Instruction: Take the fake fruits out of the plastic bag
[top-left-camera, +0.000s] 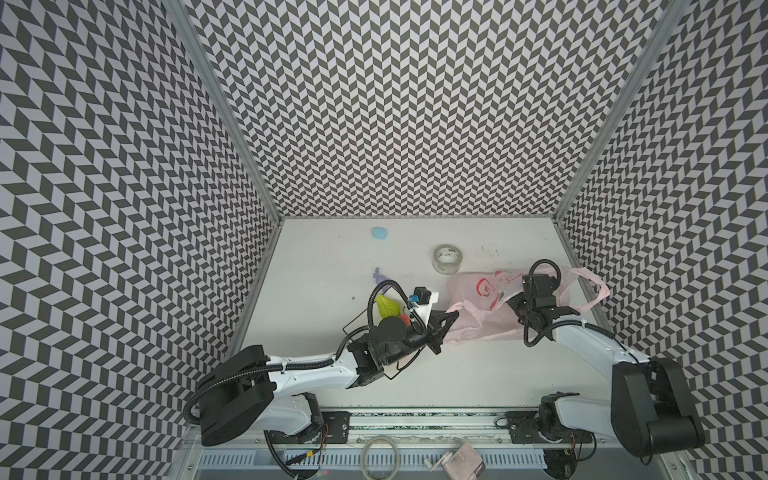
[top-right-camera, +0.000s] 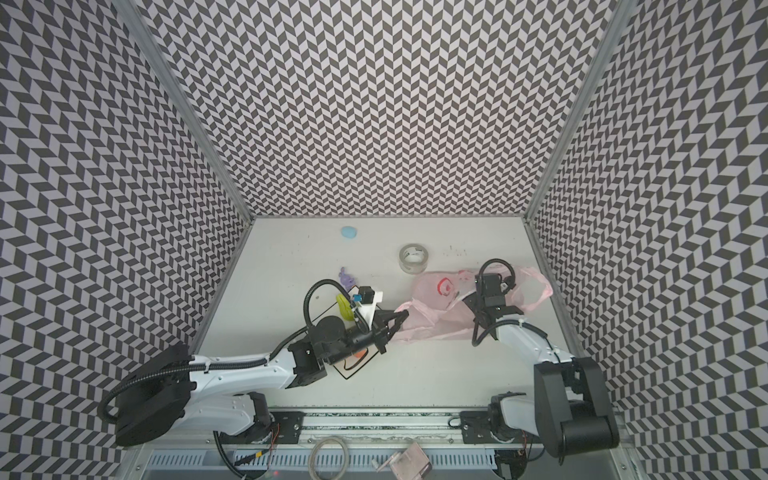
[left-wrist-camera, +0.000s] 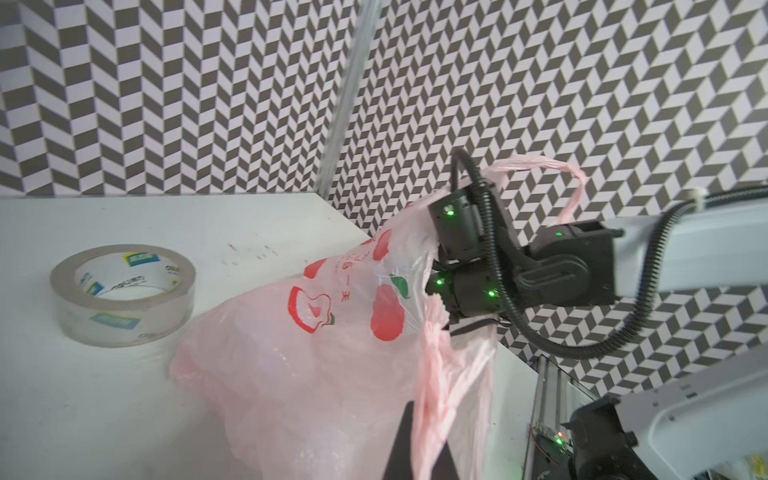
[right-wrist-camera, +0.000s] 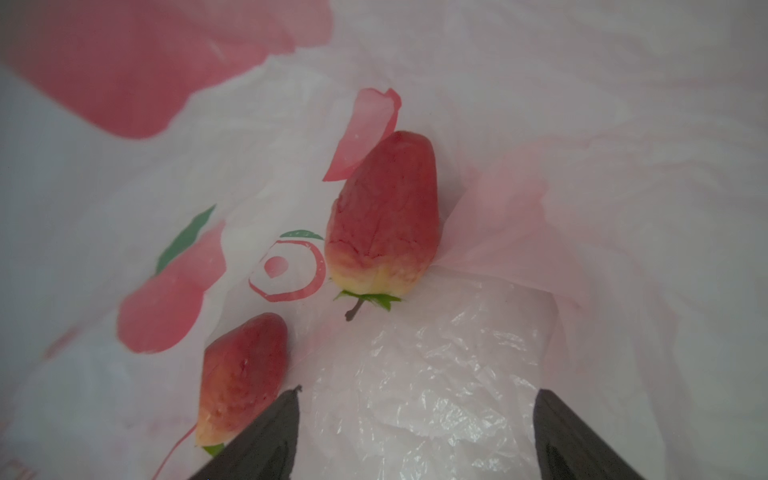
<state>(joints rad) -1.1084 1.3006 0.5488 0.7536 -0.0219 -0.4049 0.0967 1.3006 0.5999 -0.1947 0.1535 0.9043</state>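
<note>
The pink plastic bag (top-left-camera: 478, 309) (top-right-camera: 436, 309) lies on the right half of the table in both top views. My left gripper (top-left-camera: 451, 316) (left-wrist-camera: 424, 415) is shut on a twisted strip of the bag's edge. My right gripper (right-wrist-camera: 415, 399) is inside the bag, open, with only crinkled plastic between its fingers. Two red-yellow fake fruits lie in the bag: one (right-wrist-camera: 382, 216) ahead of the jaws, another (right-wrist-camera: 243, 378) beside one finger, outside the gap. A yellow-green pear (top-left-camera: 385, 306) (top-right-camera: 344, 311) and a small orange-red ball (top-left-camera: 404, 320) lie outside the bag, behind the left arm.
A tape roll (top-left-camera: 446, 259) (left-wrist-camera: 124, 295) stands just behind the bag. A light blue blob (top-left-camera: 379, 234) sits near the back wall, and a small purple figure (top-left-camera: 378, 274) behind the pear. A white plate (top-right-camera: 347, 376) lies under the left wrist. Patterned walls close three sides.
</note>
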